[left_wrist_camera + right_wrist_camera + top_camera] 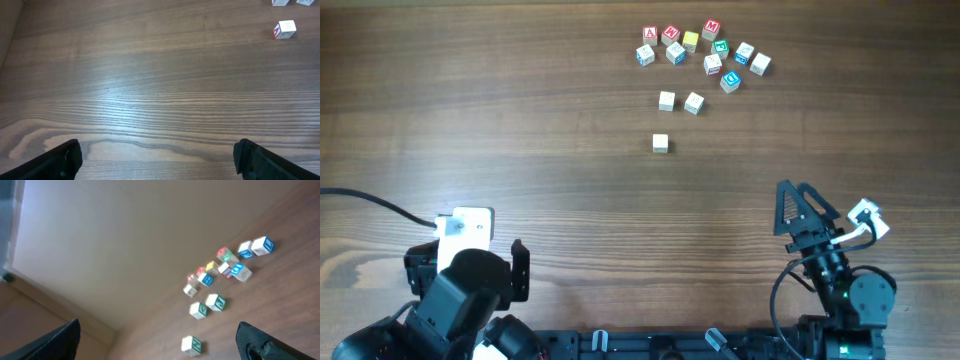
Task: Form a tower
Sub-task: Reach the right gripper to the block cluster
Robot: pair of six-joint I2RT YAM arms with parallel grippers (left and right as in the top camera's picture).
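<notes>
Letter cubes [705, 50] for the tower are lying loose in a cluster at the upper right of the overhead frame, showing red, blue, green and yellow faces. No column is showing among them. Just below the cluster, a pair of pale cubes [680, 101] is sitting side by side with a small gap between them. A lone cube [661, 143] is resting below that pair, apart from it and nearest the arms. In the right wrist view these three are each appearing as single blocks with nothing on top.

The left gripper [157, 157] is hanging over the bare wooden table [520, 120] at the lower left of the overhead frame. Its jaws are standing wide with nothing between them. In its wrist view the lone cube is showing far off at the upper right. The right gripper [798, 195] is sitting at the lower right, well apart from every cube. It is likewise gaping wide and gripping nothing.
</notes>
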